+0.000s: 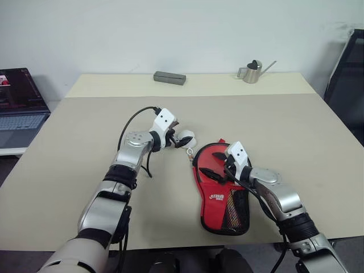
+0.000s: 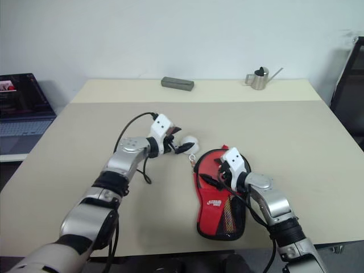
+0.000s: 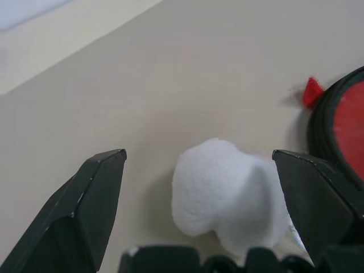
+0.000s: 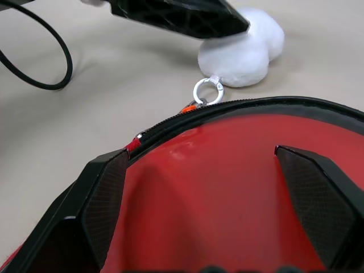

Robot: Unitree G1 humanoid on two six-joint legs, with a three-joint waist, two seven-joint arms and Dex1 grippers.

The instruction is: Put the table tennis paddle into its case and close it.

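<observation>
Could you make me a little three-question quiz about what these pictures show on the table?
1. True or false: the left gripper is open, its fingers either side of the white pom-pom.
2. What does the right gripper hang over? A) the watering can B) the red case C) the grey block
3. Fill in: a small metal ___ joins the pom-pom to the case's zip.

Key: 1 true; 2 B; 3 ring.

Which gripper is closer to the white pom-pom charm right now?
Left. The left gripper is open around the pom-pom charm; the right gripper is open over the red case beside it.
</observation>
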